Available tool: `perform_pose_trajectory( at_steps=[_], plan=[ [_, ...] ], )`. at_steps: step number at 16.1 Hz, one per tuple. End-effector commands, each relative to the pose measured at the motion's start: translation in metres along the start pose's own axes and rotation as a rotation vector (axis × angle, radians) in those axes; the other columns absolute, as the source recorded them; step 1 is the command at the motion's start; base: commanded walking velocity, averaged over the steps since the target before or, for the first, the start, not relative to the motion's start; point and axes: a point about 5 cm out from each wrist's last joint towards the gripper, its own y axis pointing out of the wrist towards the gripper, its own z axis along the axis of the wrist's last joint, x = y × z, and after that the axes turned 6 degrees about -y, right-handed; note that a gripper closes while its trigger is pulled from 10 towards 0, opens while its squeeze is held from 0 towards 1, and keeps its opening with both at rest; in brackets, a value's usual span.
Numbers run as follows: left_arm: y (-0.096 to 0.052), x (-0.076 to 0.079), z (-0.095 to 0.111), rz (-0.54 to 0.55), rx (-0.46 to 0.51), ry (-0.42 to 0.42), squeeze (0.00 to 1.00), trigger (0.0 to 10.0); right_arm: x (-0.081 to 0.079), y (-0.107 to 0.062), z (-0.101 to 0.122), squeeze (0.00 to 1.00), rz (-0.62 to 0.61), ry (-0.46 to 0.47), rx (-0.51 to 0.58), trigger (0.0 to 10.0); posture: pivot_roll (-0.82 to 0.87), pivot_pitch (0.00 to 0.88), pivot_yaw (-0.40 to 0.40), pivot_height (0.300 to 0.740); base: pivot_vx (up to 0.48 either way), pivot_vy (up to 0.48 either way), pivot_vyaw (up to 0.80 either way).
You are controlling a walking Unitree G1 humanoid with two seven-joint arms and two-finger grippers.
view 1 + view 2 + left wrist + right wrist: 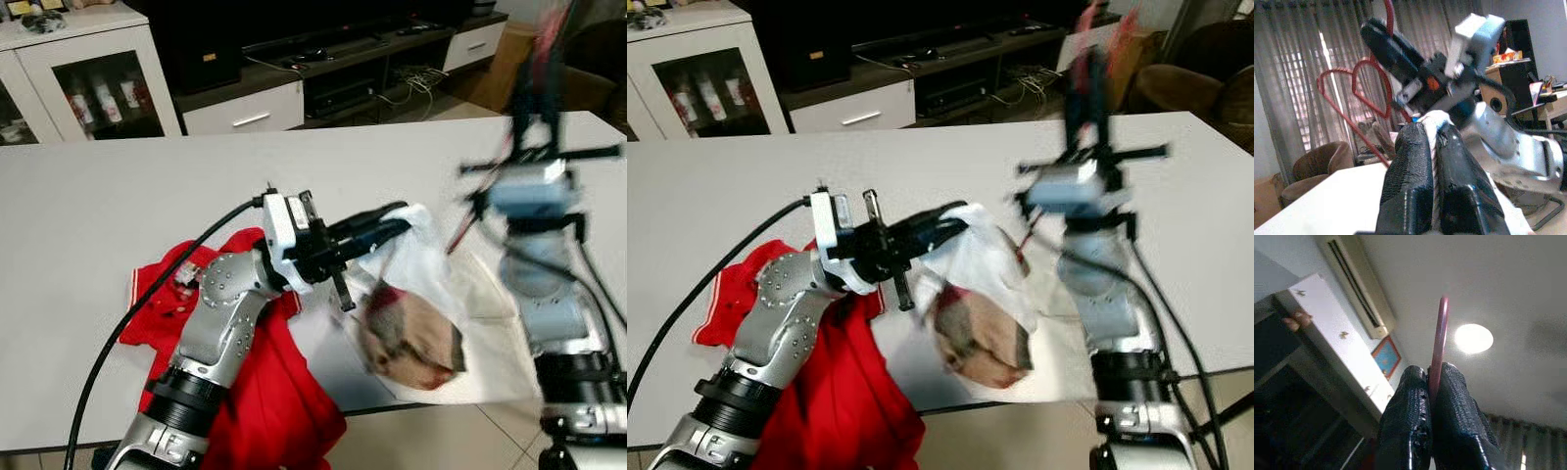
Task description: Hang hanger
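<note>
Right pincer [1430, 377] is clamping red hanger [1440, 333], pointing up. Left pincer [1432, 147] is pinching white garment [416, 250] just beside, on the surface [98, 206]

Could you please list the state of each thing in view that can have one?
Left gripper: jaws shut on the white garment.
Right gripper: raised, jaws shut on the red hanger.
White garment: one edge lifted off the table, the rest lying flat.
Red hanger: held up in the air.
Red shirt: crumpled, draped over the table edge.
Table: bearing both garments.
</note>
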Motion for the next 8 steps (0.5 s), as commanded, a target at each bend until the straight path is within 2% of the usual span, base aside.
perform_pose_trajectory(
  at_steps=[1, 2, 3, 4, 5, 6, 8],
  plan=[
    [0.007, -0.004, 0.014, -0.003, 0.05, 0.043, 0.0, 0.0, -0.004, 0.0, 0.006, 0.0, 0.026, -0.001, 0.039, 0.0, 0.02, 0.008, 0.055, 0.74, 0.0, 0.0, 0.0],
    [0.008, -0.006, 0.014, 0.003, 0.05, 0.044, 0.0, 0.0, -0.006, -0.001, 0.007, 0.0, 0.031, -0.001, 0.044, 0.0, 0.02, 0.007, 0.055, 0.74, 0.0, 0.0, 0.0],
    [0.005, -0.008, 0.009, 0.014, 0.028, 0.053, 0.0, 0.0, -0.001, -0.001, -0.002, 0.0, -0.008, 0.011, -0.015, 0.0, 0.02, 0.006, 0.056, 0.74, 0.0, 0.0, 0.0],
    [-0.001, -0.012, 0.003, 0.045, 0.001, 0.058, 0.0, 0.0, 0.009, 0.0, -0.014, 0.0, -0.037, -0.066, -0.05, 0.0, 0.02, 0.006, 0.058, 0.74, 0.0, 0.0, 0.0],
    [-0.003, -0.014, 0.003, 0.055, -0.001, 0.055, 0.0, 0.0, 0.011, 0.0, -0.016, 0.0, -0.038, -0.092, -0.058, 0.0, 0.02, 0.006, 0.058, 0.74, 0.0, 0.0, 0.0],
    [-0.007, -0.017, 0.002, 0.075, -0.01, 0.057, 0.0, 0.0, 0.019, -0.002, -0.028, 0.0, -0.055, -0.161, -0.112, 0.0, 0.02, 0.006, 0.058, 0.74, 0.0, 0.0, 0.0],
    [-0.016, -0.024, -0.001, 0.119, -0.042, 0.078, 0.0, 0.0, 0.041, -0.008, -0.047, 0.0, -0.122, -0.205, -0.209, 0.0, 0.02, 0.005, 0.058, 0.74, 0.0, 0.0, 0.0]
  ],
)
